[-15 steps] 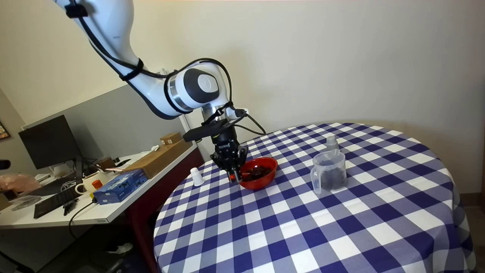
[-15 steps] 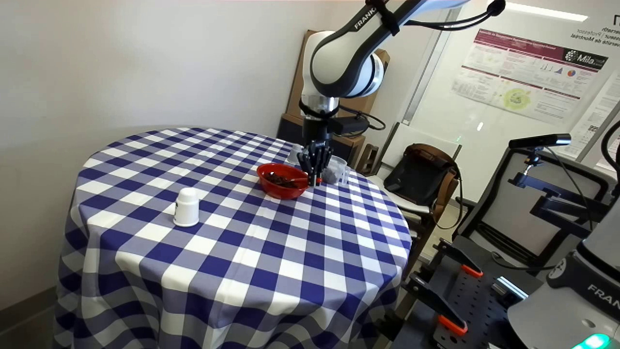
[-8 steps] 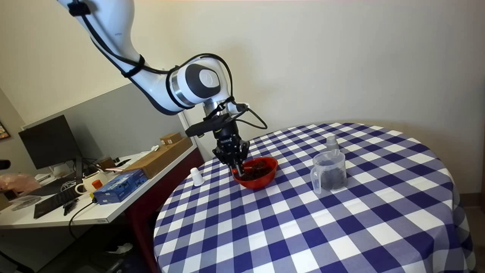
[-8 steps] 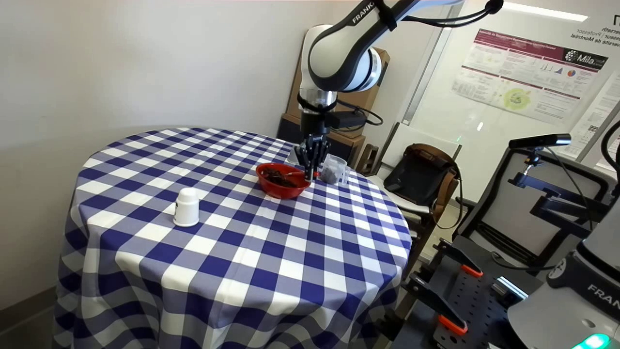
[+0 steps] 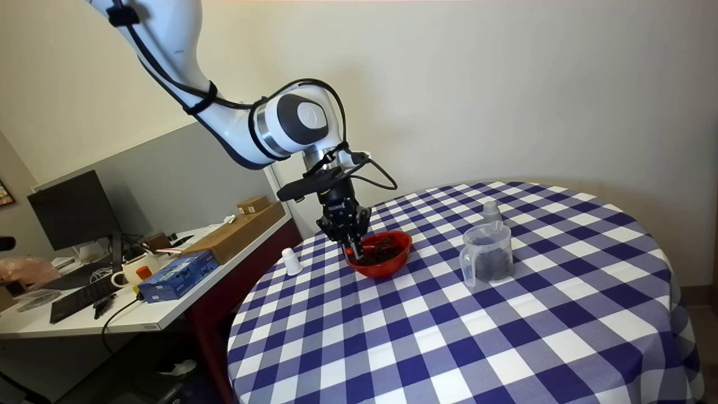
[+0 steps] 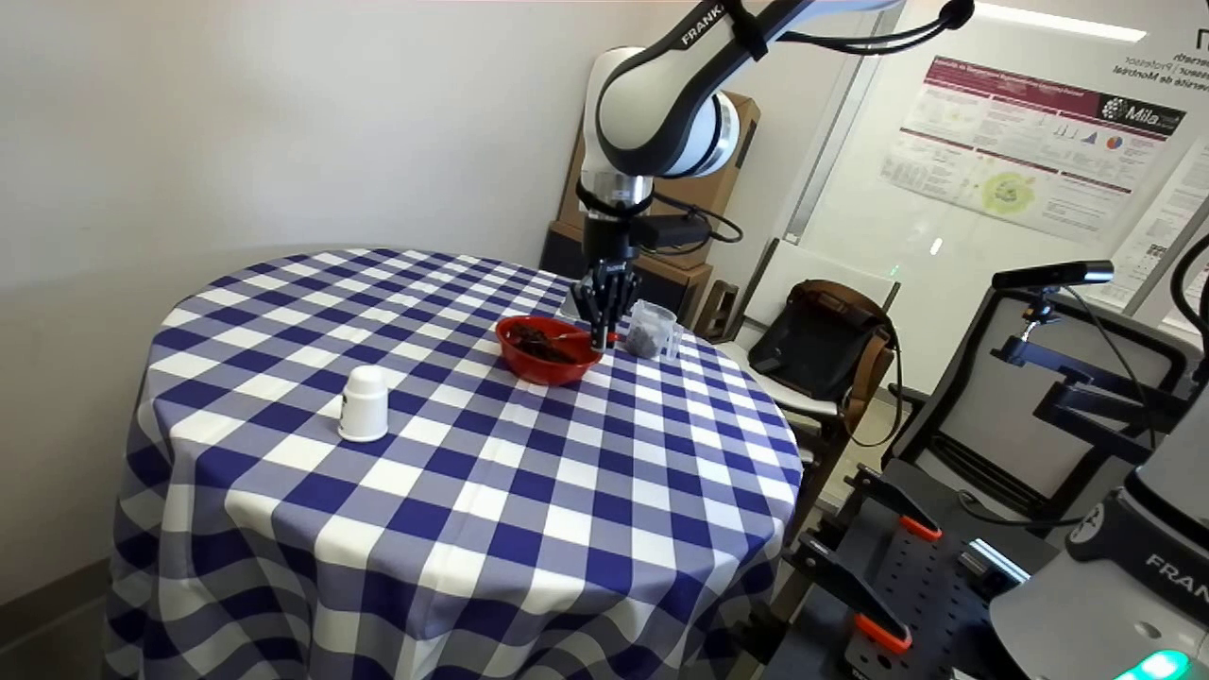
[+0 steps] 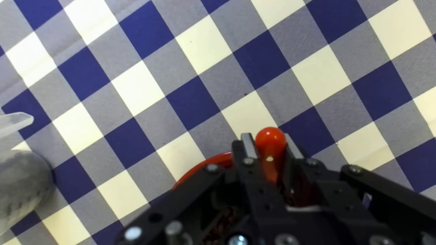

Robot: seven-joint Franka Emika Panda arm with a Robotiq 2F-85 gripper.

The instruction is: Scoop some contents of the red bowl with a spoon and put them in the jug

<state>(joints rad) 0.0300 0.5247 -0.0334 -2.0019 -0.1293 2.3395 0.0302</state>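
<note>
Wrist view, low and right of centre: my gripper (image 7: 270,144) is closed down on the red handle of the spoon (image 7: 270,136), one of my fingers (image 7: 249,147) along each side of it, with no slack that I can make out.

Red bowl (image 5: 390,268): near the middle of the frame in both exterior views, on the checked cloth (image 5: 426,342); in the wrist view a stretch of its rim shows at bottom centre, the rest largely hidden behind me. Dark contents (image 6: 541,353) lie in it. In an exterior view the spoon (image 6: 571,336) reaches from my fingers leftward into the bowl; whether its far end is buried, or loaded, I cannot tell.

Jug (image 5: 487,240): upright, well apart from the bowl, right of centre in an exterior view and at the left edge of the wrist view. Grey shows through its lower part; whether that is contents or cloth seen through the wall, undetermined.

Progress, in my judgement: spoon secured and at the bowl, done; scooping, apparently the step in hand. Outstanding: raise a load clear of the rim, carry it across, tip it into the jug. No delivery there can be confirmed
</note>
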